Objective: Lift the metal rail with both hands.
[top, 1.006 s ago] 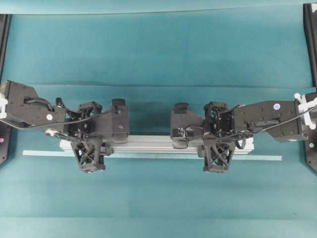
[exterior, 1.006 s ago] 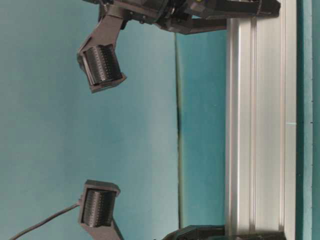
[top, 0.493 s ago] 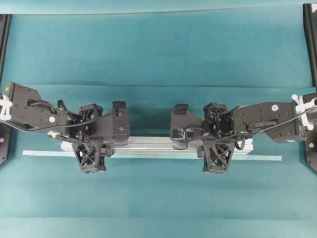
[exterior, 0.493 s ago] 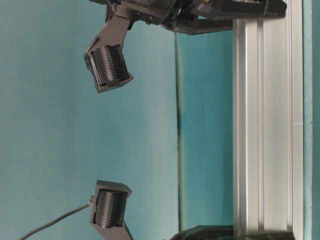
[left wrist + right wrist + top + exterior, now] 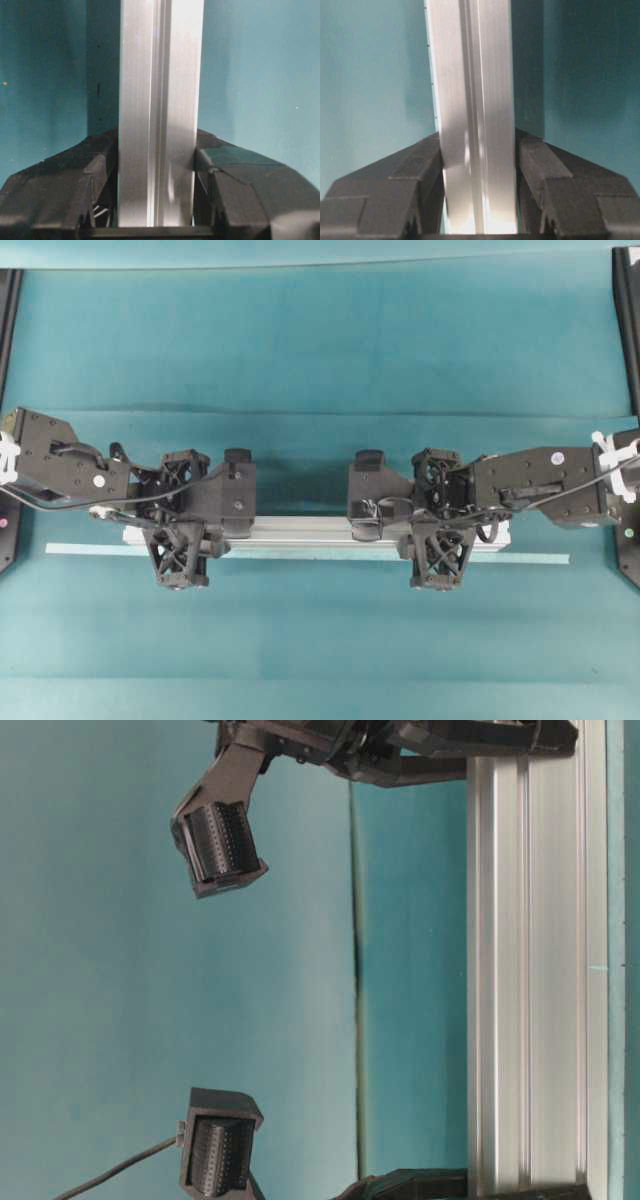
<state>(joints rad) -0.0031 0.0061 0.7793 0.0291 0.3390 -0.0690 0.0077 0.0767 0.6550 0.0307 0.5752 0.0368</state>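
On the teal table [image 5: 320,340], the metal rail [image 5: 300,531] lies long and straight, just above a thin pale tape strip [image 5: 520,559]. From above, 2 black arms hide parts of it near both of its ends. The left gripper [image 5: 156,165] is clenched on the rail near its left end. The right gripper [image 5: 477,165] is clenched on it near its right end. Only the wrist views show the black fingers [image 5: 100,170] pressed against the rail's 2 sides. The table-level view is turned sideways and cuts off both arms. No writing can be read.
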